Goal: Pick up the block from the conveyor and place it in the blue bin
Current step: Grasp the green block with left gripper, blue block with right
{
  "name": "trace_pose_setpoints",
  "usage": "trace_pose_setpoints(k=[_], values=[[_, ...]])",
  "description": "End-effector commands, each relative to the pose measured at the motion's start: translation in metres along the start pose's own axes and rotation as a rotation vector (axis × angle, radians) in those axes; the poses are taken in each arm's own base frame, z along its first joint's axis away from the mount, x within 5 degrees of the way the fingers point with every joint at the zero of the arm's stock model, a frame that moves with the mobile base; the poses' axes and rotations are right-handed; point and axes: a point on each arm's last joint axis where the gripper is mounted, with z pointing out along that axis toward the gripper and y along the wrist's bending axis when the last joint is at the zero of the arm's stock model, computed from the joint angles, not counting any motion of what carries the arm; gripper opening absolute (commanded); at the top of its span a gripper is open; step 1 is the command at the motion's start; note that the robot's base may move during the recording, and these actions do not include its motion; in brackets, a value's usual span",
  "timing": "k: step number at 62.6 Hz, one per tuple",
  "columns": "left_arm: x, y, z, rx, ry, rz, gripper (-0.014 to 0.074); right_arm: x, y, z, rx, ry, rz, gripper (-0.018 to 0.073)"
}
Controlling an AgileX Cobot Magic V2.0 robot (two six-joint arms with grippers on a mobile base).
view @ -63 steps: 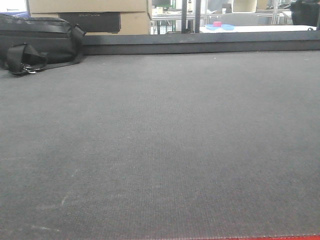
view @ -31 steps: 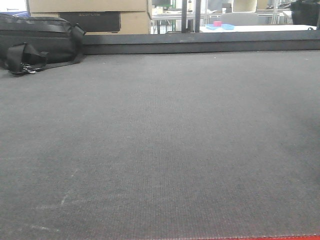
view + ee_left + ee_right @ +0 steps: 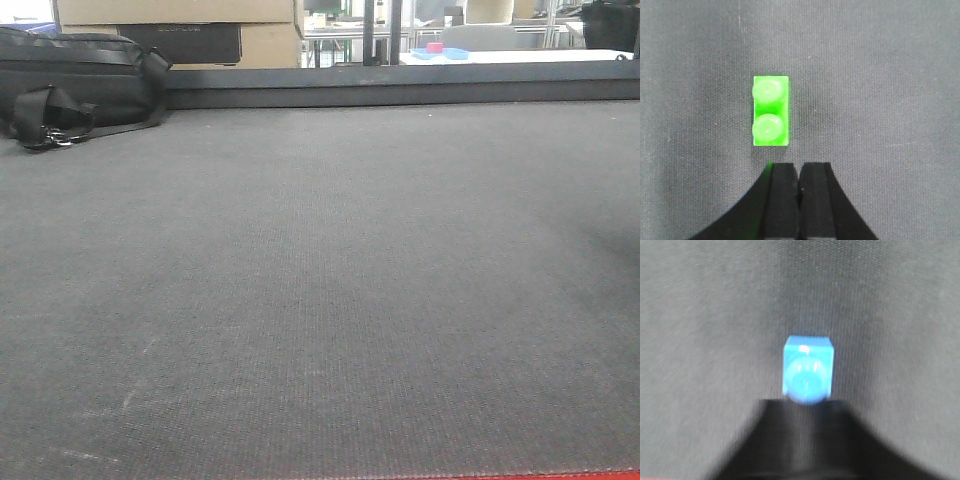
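Observation:
The left wrist view shows a green two-stud block (image 3: 770,111) lying flat on the dark grey conveyor belt (image 3: 880,75). My left gripper (image 3: 799,172) is just short of it, shut and empty, its black fingers pressed together. In the right wrist view a blue one-stud block (image 3: 808,369) sticks out from the tips of my right gripper (image 3: 806,402), which looks shut on it. The belt behind it is smeared by motion. Neither gripper appears in the front view. The blue bin is not in either wrist view.
In the front view the belt (image 3: 320,300) fills the picture, with a red strip (image 3: 540,475) at its near edge. A black bag (image 3: 80,85) lies at the far left, in front of cardboard boxes (image 3: 180,25). Far behind, a blue shallow item (image 3: 442,52) sits on a white table.
The front view is almost unchanged. A faint shadow has spread over the belt at the right edge.

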Motion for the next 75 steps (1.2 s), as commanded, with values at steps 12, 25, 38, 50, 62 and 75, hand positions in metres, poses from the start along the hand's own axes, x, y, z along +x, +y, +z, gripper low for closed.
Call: trace_pose_setpoints(k=[12,25,38,50,62,75], values=[[-0.002,0.000,-0.002,0.005,-0.010,-0.006,-0.0111,-0.007,-0.005,0.031,0.028,-0.020,-0.003,0.0410],[-0.002,0.000,-0.002,0.005,-0.010,-0.006,-0.0111,-0.006,-0.009,0.063,0.032,0.019,0.007,0.0301],[-0.002,0.000,-0.002,0.005,-0.010,-0.006,-0.0111,-0.006,-0.009,0.064,0.032,0.026,0.007,0.0000],[-0.002,-0.001,-0.001,0.019,0.008,-0.057,-0.0111,-0.008,-0.007,0.050,0.026,0.079,0.004,-0.0155],[-0.009,0.007,0.014,0.024,0.145,-0.082,-0.0111,-0.016,0.000,0.005,0.002,-0.012,-0.002,-0.0155],[-0.023,0.010,0.045,-0.003,0.193,-0.063,-0.0111,-0.022,0.009,-0.030,-0.059,-0.180,0.013,-0.0155]])
